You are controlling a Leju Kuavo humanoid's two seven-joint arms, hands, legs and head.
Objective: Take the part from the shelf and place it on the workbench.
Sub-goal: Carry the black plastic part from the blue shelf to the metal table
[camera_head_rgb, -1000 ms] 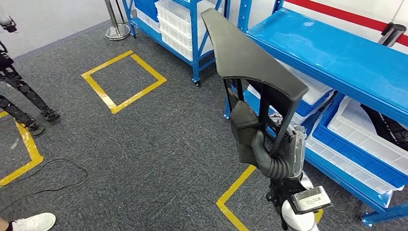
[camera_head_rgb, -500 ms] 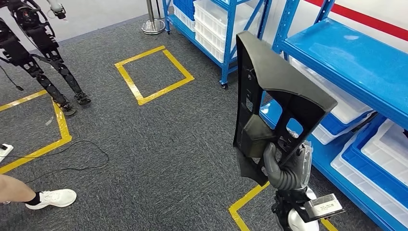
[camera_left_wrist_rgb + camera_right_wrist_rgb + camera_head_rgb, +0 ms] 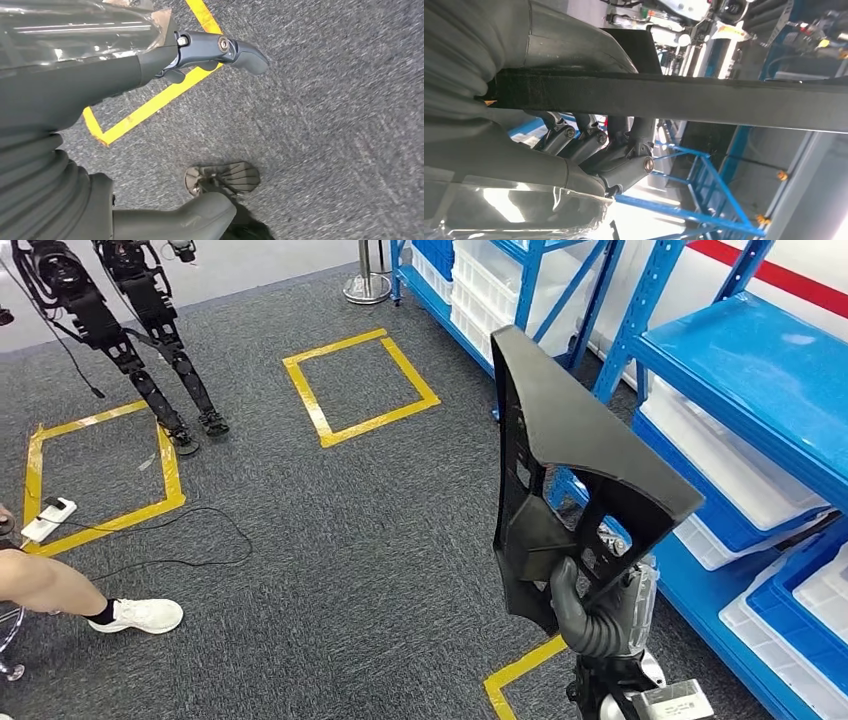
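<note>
The right hand (image 3: 592,612) gripped the black part (image 3: 570,450) low down, its thumb wrapped over a lower strut and its darker fingers (image 3: 589,145) curled under a flat bar of the part (image 3: 704,102). The part stood upright above the hand, its broad triangular top flaring up and away from the wrist. Just beside the hand on its outer side ran the blue shelf (image 3: 760,360), with white bins (image 3: 735,475) stacked under its top board; the part's far edge sat near the shelf's upright post, whether clear of it could not be told. On the hand's inner side lay a wide stretch of grey carpet (image 3: 330,540), marked by a yellow taped square (image 3: 360,385). Well beyond that stood another robot's dark legs (image 3: 150,350) and a person's white shoe (image 3: 145,615). The left hand (image 3: 150,65) hung over the carpet holding nothing, fingers apart.
</note>
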